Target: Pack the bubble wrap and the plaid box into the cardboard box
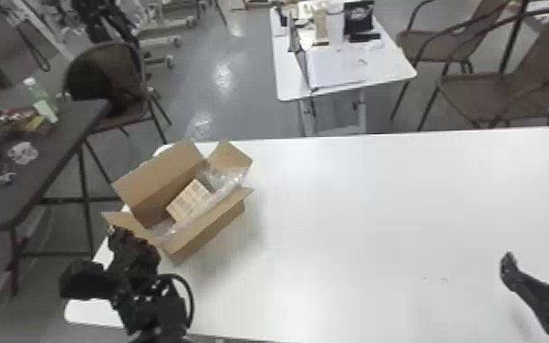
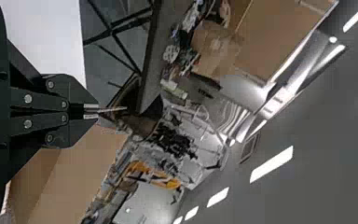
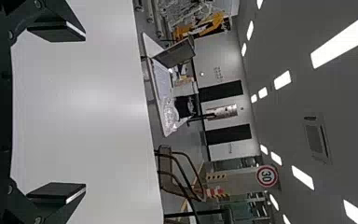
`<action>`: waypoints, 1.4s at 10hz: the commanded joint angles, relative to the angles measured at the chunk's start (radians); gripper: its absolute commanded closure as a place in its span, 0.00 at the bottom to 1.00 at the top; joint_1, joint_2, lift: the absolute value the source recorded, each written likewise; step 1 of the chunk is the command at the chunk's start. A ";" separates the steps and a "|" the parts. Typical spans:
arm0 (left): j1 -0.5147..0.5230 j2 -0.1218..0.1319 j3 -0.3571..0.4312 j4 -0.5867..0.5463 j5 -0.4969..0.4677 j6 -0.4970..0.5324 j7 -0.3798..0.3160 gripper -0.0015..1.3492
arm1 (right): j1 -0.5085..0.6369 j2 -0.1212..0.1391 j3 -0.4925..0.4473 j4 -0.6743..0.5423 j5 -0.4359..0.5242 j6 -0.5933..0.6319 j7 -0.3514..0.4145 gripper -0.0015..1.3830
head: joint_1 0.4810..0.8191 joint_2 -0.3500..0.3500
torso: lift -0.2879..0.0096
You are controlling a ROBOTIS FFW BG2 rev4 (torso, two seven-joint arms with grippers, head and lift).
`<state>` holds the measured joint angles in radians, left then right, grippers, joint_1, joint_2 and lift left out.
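sitting near table (image 1: 378,205) edge, cardboard box (image 1: 212,231) (open)

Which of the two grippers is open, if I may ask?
The right gripper, its fingers apart over the white table; the left gripper, by the cardboard box, has its fingers close together.

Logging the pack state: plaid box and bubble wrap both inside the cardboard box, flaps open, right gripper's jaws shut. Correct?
No: the right gripper has its jaws wide open in the right wrist view. Plaid box and bubble wrap inside the cardboard box, flaps open.
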<state>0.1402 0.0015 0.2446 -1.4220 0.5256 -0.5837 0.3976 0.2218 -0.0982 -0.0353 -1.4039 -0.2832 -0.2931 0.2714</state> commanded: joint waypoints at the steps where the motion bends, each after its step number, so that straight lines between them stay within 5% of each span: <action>1: -0.005 -0.004 -0.005 0.025 -0.036 -0.091 0.087 0.90 | -0.001 0.000 0.000 -0.003 0.001 0.017 0.009 0.11 | 0.63 0.92 | 0.75; 2: -0.008 -0.004 0.001 0.041 -0.082 -0.145 0.171 0.90 | -0.002 0.000 0.000 -0.006 0.004 0.034 0.017 0.11 | 0.63 0.95 | 0.75; 3: -0.004 -0.004 0.007 0.046 -0.119 -0.180 0.236 0.79 | -0.004 0.000 0.000 -0.010 0.007 0.054 0.025 0.11 | 0.63 0.98 | 0.75; 4: -0.005 -0.004 0.018 0.052 -0.150 -0.211 0.259 0.31 | -0.004 0.000 0.000 -0.018 0.012 0.077 0.026 0.11 | 0.63 1.00 | 0.75; 5: -0.004 -0.004 0.004 0.051 -0.116 -0.206 0.260 0.00 | -0.001 -0.001 0.000 -0.020 0.009 0.083 0.026 0.11 | 0.63 1.00 | 0.75; 6: -0.004 -0.004 0.012 0.051 -0.139 -0.211 0.262 0.03 | -0.001 -0.003 0.000 -0.021 0.010 0.091 0.026 0.11 | 0.63 1.00 | 0.75; 8: -0.001 -0.004 0.038 0.051 -0.210 -0.234 0.273 0.35 | -0.001 -0.005 0.000 -0.026 0.012 0.094 0.026 0.11 | 0.63 1.00 | 0.75; 9: 0.010 -0.004 0.056 0.040 -0.303 -0.242 0.268 0.37 | 0.002 -0.005 -0.002 -0.040 0.022 0.101 0.025 0.11 | 0.63 1.00 | 0.75; 11: 0.071 -0.004 0.056 -0.057 -0.421 -0.191 0.136 0.37 | 0.010 -0.005 -0.002 -0.081 0.042 0.108 0.023 0.11 | 0.63 1.00 | 0.75; 14: 0.222 -0.004 -0.076 -0.293 -0.411 -0.051 -0.126 0.37 | 0.076 -0.006 -0.025 -0.251 0.107 0.123 0.025 0.11 | 0.63 0.88 | 0.75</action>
<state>0.3313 0.0015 0.1951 -1.6648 0.1141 -0.6780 0.2739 0.2804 -0.1033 -0.0537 -1.6170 -0.1916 -0.1742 0.2960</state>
